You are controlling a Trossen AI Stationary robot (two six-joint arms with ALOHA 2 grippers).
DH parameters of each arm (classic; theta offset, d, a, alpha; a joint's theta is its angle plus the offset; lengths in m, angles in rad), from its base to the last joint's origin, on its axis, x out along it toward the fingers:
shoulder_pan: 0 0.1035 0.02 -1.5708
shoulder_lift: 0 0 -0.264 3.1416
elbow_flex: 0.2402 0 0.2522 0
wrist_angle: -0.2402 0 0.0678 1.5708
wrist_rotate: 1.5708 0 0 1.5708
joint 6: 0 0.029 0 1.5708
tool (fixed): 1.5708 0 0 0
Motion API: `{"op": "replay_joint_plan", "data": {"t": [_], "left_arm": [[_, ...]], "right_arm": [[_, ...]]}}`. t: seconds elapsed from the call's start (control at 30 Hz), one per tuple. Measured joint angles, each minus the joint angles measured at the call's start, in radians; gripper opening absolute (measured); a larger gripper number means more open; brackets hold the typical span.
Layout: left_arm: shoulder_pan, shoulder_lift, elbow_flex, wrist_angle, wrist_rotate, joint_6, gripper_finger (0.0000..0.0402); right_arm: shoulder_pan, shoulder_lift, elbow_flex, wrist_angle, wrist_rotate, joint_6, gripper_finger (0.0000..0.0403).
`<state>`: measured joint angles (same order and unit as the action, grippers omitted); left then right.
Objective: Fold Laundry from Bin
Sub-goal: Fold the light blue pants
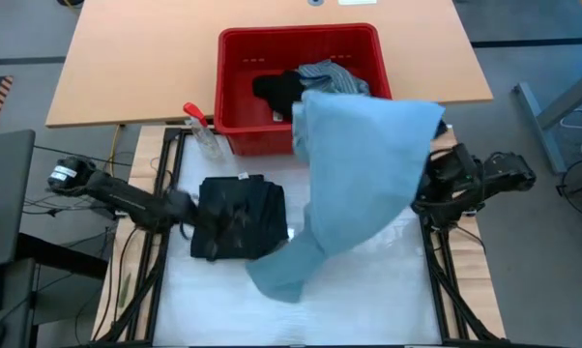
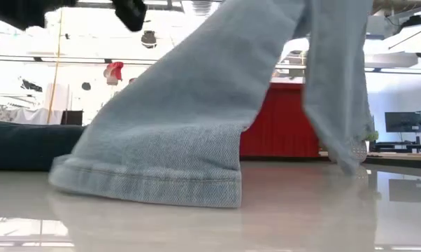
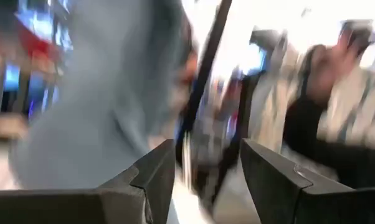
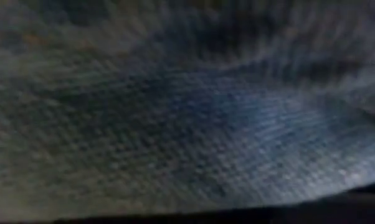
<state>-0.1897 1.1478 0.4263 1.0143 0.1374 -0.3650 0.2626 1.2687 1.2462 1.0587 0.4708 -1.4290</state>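
Observation:
The light blue jeans (image 1: pixel 359 184) hang high over the table's middle and right, draped over my right gripper, which they hide; only the right arm (image 1: pixel 475 179) shows. The right wrist view is filled with denim (image 4: pixel 187 112). One leg's hem (image 2: pixel 147 185) rests on the table. A folded dark navy piece (image 1: pixel 238 217) lies flat at the left. My left gripper (image 3: pixel 206 155) hangs partly open and empty above it. The red bin (image 1: pixel 301 92) at the far side holds a black piece (image 1: pixel 276 92) and a striped shirt (image 1: pixel 334 77). My right gripper is shut on the jeans, but the denim covers the place of contact, so which part it has cannot be told. The cloth peaks near its upper right corner (image 1: pixel 431 121) and hangs slack from there. One leg's hem (image 1: pixel 272 280) lies on the table.
A clear spray bottle with a red trigger (image 1: pixel 202 130) stands by the bin's left near corner. The wooden tabletop (image 1: pixel 127 68) stretches behind and beside the bin. Black frame rails (image 1: pixel 165 242) run along both sides of the white work surface (image 1: pixel 368 300).

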Motion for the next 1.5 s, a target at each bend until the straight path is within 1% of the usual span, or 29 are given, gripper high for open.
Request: {"op": "replay_joint_plan", "data": {"t": [0.07,0.13,0.17,0.2,0.3,0.37,0.4,0.47,0.5,0.57,0.63,0.73,0.8,0.87,0.93,1.0,1.07,1.2,1.23,1.3,1.37,1.4,1.43,1.5], "left_arm": [[0.112,0.008,-0.011,0.117,0.058,-0.084,0.0171],[0.186,0.062,0.012,0.202,0.080,-0.174,0.0171],[0.207,0.095,0.035,0.240,0.117,-0.216,0.0171],[0.219,0.131,0.060,0.278,0.174,-0.252,0.0171],[0.219,0.228,0.173,0.418,0.393,-0.326,0.0171],[0.211,0.263,0.235,0.462,0.496,-0.360,0.0171],[0.212,0.271,0.257,0.464,0.517,-0.374,0.0171],[0.228,0.268,0.276,0.451,0.520,-0.368,0.0171],[0.243,0.260,0.281,0.432,0.514,-0.336,0.0171],[0.278,0.231,0.281,0.368,0.508,-0.224,0.0171],[0.301,0.206,0.281,0.291,0.478,-0.078,0.0171],[0.295,0.195,0.281,0.159,0.375,0.214,0.0172],[0.278,0.195,0.281,0.080,0.282,0.372,0.0177],[0.257,0.196,0.281,0.039,0.208,0.459,0.0188],[0.237,0.195,0.281,0.004,0.170,0.505,0.0205],[0.217,0.196,0.281,-0.029,0.149,0.511,0.0228],[0.198,0.196,0.281,-0.048,0.095,0.526,0.0253],[0.183,0.246,0.314,-0.060,-0.140,0.590,0.0304],[0.185,0.270,0.337,-0.069,-0.163,0.580,0.0316],[0.194,0.327,0.406,-0.069,-0.166,0.563,0.0335],[0.194,0.380,0.472,-0.125,-0.164,0.582,0.0349],[0.194,0.404,0.502,-0.154,-0.182,0.598,0.0354],[0.194,0.418,0.519,-0.198,-0.206,0.608,0.0358],[0.197,0.436,0.544,-0.233,-0.216,0.606,0.0363]], "right_arm": [[0.022,-0.002,0.016,-0.011,-0.005,-0.010,0.0016],[0.038,-0.003,0.034,-0.024,-0.009,-0.016,0.0016],[0.043,-0.003,0.046,-0.045,-0.023,-0.016,0.0016],[0.045,-0.003,0.057,-0.072,-0.035,-0.017,0.0016],[0.044,-0.003,0.089,-0.181,-0.055,-0.004,0.0016],[0.043,-0.003,0.102,-0.244,-0.053,0.012,0.0016],[0.043,-0.003,0.106,-0.261,-0.047,0.013,0.0016],[0.045,-0.002,0.109,-0.265,-0.024,0.058,0.0016],[0.045,-0.007,0.109,-0.273,-0.017,0.104,0.0016],[0.049,-0.034,0.109,-0.336,-0.003,0.230,0.0016],[0.042,-0.074,0.109,-0.437,-0.005,0.381,0.0016],[0.005,-0.133,0.111,-0.616,-0.065,0.581,0.0016],[-0.013,-0.161,0.100,-0.699,-0.098,0.671,0.0016],[-0.025,-0.191,0.061,-0.725,-0.110,0.710,0.0016],[-0.024,-0.224,0.005,-0.728,-0.115,0.726,0.0016],[-0.023,-0.270,-0.058,-0.723,-0.137,0.754,0.0016],[-0.028,-0.318,-0.127,-0.689,-0.155,0.778,0.0016],[-0.054,-0.385,-0.259,-0.581,-0.215,0.833,0.0016],[-0.060,-0.391,-0.286,-0.563,-0.225,0.838,0.0016],[-0.072,-0.403,-0.335,-0.540,-0.227,0.841,0.0016],[-0.082,-0.405,-0.371,-0.528,-0.230,0.843,0.0016],[-0.082,-0.407,-0.388,-0.507,-0.230,0.851,0.0016],[-0.082,-0.412,-0.404,-0.496,-0.230,0.853,0.0016],[-0.078,-0.423,-0.420,-0.486,-0.226,0.854,0.0016]]}}
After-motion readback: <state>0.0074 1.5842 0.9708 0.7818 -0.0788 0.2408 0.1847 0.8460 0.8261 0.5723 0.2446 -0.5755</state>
